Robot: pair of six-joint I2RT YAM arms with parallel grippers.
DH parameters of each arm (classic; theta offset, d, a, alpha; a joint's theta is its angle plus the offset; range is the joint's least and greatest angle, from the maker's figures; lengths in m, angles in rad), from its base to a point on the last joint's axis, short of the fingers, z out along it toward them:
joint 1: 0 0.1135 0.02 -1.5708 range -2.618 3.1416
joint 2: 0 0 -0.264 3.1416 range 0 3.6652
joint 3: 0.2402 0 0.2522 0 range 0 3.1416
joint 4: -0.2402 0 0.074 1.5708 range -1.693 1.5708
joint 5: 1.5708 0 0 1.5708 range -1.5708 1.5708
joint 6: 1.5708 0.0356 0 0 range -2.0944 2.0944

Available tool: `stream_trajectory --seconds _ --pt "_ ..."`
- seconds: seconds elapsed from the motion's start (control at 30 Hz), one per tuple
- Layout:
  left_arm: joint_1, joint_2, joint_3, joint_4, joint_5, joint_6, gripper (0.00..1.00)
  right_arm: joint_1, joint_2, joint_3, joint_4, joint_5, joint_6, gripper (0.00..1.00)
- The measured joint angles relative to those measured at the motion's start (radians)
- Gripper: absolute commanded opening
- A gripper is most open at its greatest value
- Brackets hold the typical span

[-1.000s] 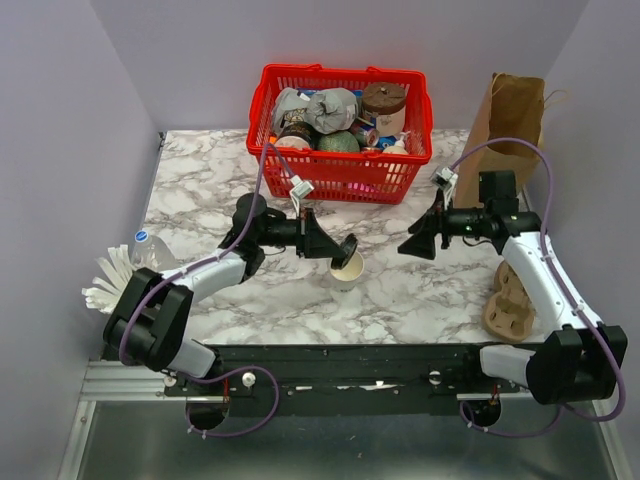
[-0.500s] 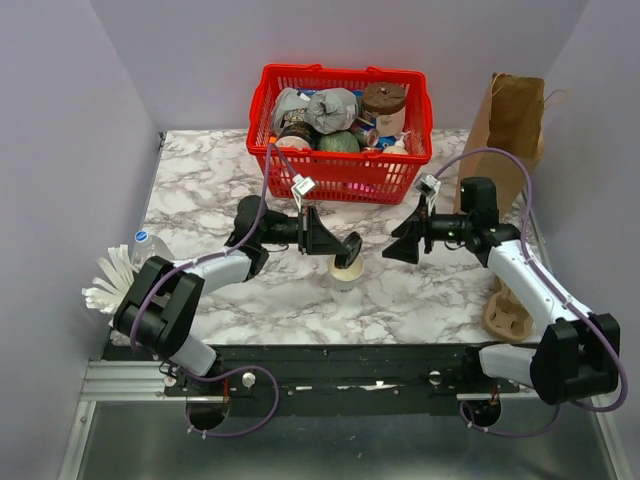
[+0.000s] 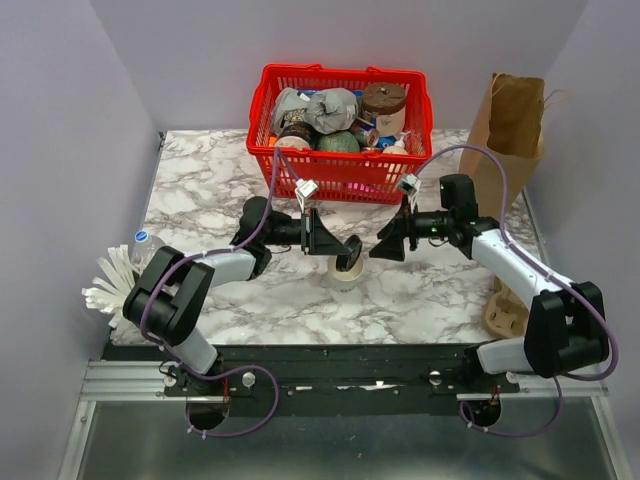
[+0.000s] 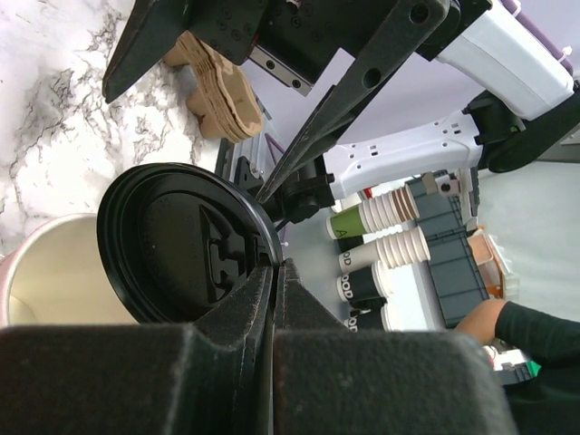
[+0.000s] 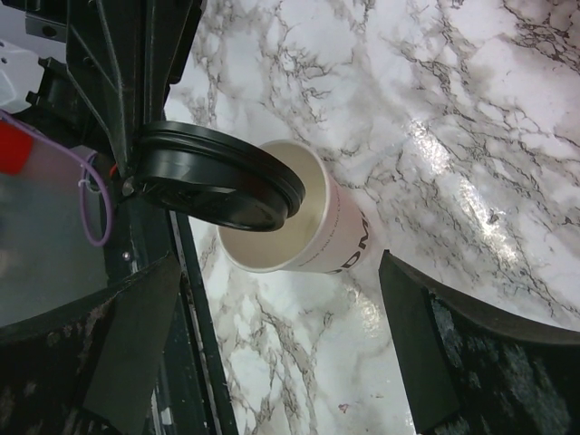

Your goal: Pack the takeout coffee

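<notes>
A white paper cup [image 3: 347,273] stands open on the marble table, also seen in the right wrist view [image 5: 299,227]. My left gripper [image 3: 343,250] is shut on the rim of a round black lid [image 4: 186,245] and holds it tilted just above the cup's mouth; the lid also shows in the right wrist view [image 5: 213,177]. My right gripper [image 3: 385,247] is open and empty, just right of the cup, with its fingers [image 5: 426,353] spread wide and the cup ahead of the gap.
A red basket [image 3: 343,175] full of groceries stands behind the cup. A brown paper bag [image 3: 510,125] stands at the back right. A cardboard cup carrier [image 3: 507,305] lies at the right edge. A water bottle [image 3: 145,248] and white forks [image 3: 105,285] lie at the left.
My right arm has moved left toward the cup, gripper open. My left gripper has kept the lid over the cup, shifting only slightly.
</notes>
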Motion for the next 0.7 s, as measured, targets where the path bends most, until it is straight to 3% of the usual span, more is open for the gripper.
stream_trajectory --seconds 0.13,0.53,0.7 --pt "0.0 0.003 0.0 0.006 0.0 -0.008 0.13 0.015 0.024 0.014 0.01 0.0 0.0 1.0" --pt "0.0 0.032 -0.01 0.021 0.003 -0.009 0.16 0.069 0.063 0.078 0.013 0.031 0.0 1.0" --pt "0.001 0.032 -0.01 -0.008 0.003 0.019 0.27 0.081 0.068 0.08 0.012 0.051 -0.004 1.0"
